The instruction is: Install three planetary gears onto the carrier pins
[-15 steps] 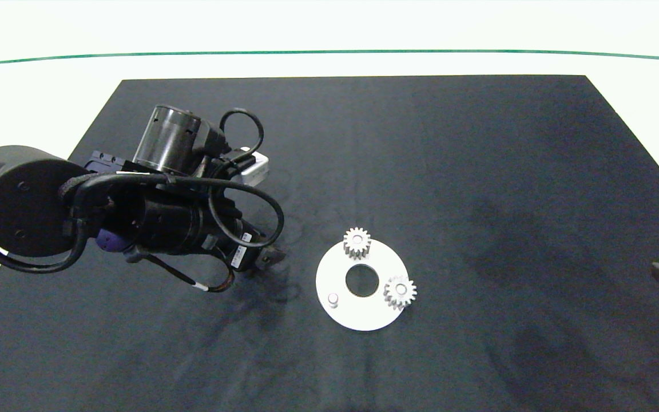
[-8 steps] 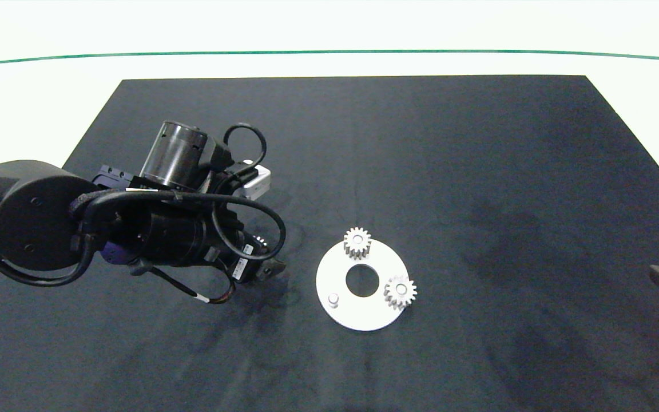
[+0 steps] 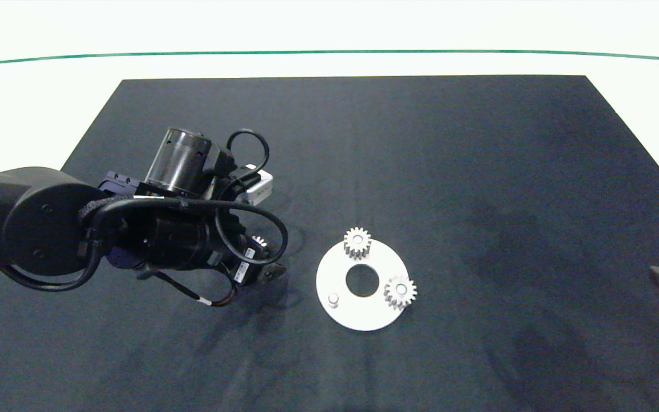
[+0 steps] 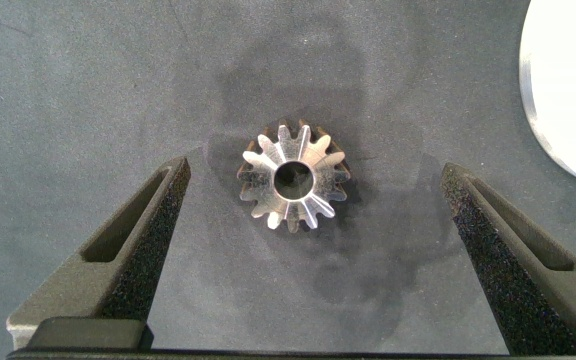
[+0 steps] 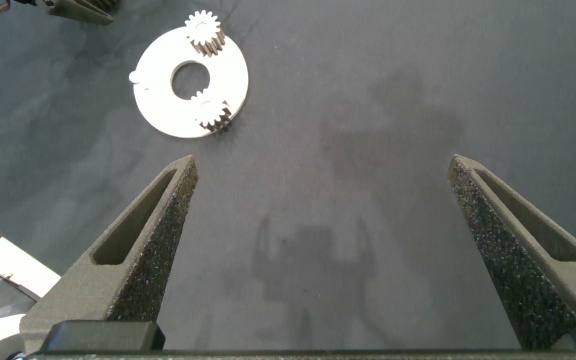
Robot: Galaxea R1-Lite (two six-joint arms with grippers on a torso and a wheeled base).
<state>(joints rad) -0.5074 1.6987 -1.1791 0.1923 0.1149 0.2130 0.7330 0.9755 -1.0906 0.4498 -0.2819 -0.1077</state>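
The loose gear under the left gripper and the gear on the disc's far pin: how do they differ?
The loose gear lies on the black mat, beside the disc; the far gear sits on a carrier pin. The loose gear lies between the open fingers of the left gripper; no gripper is near the far gear. Both are small, silver and toothed.

Layout on the mat (image 3: 478, 143), seen from above

Sitting on the disc (image 3: 364, 315): two gears (image 3: 357, 242) (image 3: 400, 292) on pins, third pin (image 3: 333, 298) standing bare; lying left of the disc, a loose gear (image 4: 293, 177) between spread left gripper (image 4: 313, 255) fingers; waiting at far right, the right gripper (image 5: 323, 250).
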